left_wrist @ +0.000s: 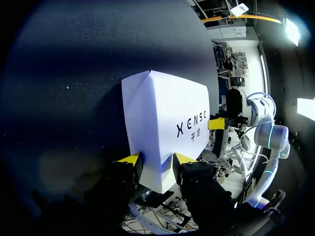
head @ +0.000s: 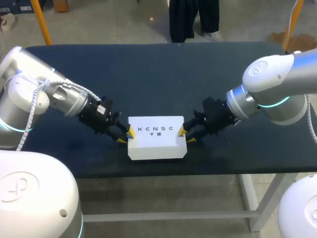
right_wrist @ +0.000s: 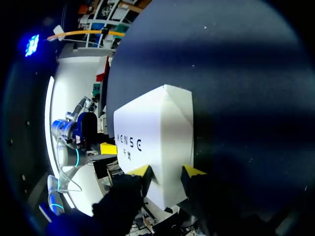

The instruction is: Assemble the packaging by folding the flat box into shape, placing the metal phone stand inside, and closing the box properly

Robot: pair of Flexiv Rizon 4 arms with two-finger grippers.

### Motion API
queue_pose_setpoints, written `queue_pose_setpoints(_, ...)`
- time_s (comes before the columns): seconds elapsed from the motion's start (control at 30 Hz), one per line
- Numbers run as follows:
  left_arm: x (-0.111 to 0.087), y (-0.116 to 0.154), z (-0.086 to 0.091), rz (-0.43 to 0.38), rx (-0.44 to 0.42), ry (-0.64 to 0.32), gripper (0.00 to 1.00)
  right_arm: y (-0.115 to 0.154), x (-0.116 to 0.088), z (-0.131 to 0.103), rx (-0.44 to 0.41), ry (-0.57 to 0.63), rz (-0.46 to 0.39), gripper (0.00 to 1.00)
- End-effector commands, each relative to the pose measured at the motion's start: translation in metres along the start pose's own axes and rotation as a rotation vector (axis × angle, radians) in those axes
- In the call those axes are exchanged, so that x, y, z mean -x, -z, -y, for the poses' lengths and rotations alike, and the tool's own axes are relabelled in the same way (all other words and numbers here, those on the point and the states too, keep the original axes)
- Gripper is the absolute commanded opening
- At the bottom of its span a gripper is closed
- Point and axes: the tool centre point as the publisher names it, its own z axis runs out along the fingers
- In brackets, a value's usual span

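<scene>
Box (head: pixel 156 145) closed on the table (head: pixel 148 74) | your left gripper (head: pixel 125 136): fingers apart, tips against box's left end | your right gripper (head: pixel 186 135): fingers apart, tips against right end

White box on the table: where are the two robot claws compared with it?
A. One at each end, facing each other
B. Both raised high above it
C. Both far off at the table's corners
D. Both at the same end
A: the left gripper is at the left end of the white box and the right gripper is at its right end, each close against it.
</scene>
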Motion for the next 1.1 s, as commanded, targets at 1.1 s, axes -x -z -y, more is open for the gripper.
queue_pose_setpoints(1.1,-0.0003,0.0028,-0.0044,0.019,0.022,0.049,0.44,0.0004,-0.0087,-0.0008,-0.013,-0.035,0.023,0.45)
